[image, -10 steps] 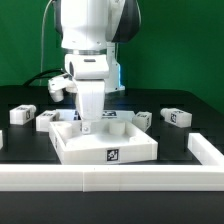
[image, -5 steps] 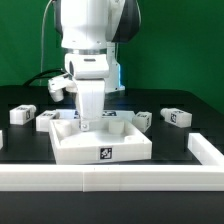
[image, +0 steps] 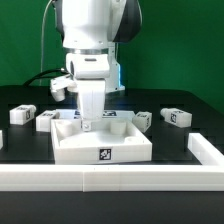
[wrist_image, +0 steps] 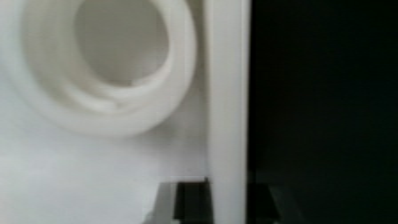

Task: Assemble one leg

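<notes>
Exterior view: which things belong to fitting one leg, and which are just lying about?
For the job: gripper, at the white tray; leg block at the exterior view's left; second leg block at its right; white rail along the front, a stop for the tray.
Just lying about: black table.

Above the white tray (image: 75, 150), the arm (image: 90, 50) fills the middle and back, so only the tray's front part lies open from above. On the exterior view's left of the tray, a first leg (image: 47, 120) sits just beside its back corner. A second leg (image: 22, 114) lies farther out, with bare worktop (image: 25, 145) in front of both. On the exterior view's right, a third leg (image: 143, 119) crowds the tray's back corner and a fourth leg (image: 177, 116) lies beyond it. A white rail (image: 110, 180) bars the tray's front side, close by.
</notes>
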Controlling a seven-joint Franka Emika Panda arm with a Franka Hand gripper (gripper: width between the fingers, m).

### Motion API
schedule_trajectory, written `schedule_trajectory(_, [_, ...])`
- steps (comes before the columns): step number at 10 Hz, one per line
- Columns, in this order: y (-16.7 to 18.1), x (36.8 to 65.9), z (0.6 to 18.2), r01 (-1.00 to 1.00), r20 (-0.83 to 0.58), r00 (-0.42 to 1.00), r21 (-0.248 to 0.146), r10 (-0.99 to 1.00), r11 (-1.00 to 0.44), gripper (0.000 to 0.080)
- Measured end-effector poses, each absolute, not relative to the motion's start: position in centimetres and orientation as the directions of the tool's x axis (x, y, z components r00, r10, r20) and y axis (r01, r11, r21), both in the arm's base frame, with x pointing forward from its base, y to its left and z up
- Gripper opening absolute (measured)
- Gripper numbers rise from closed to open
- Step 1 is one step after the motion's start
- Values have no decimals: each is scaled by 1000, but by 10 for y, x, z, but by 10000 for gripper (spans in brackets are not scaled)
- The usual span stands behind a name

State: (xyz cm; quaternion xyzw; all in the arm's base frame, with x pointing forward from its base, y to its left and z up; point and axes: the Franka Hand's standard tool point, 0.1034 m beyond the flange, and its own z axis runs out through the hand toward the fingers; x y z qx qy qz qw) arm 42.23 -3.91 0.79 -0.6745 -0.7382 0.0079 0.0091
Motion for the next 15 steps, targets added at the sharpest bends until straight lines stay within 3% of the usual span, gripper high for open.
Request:
schedule_trajectory(7, [40,467,7,1000,21,19,24,1000,-20,57])
schedule_trajectory(15, [55,489,7,1000,4,-7,-13,1000,7,57])
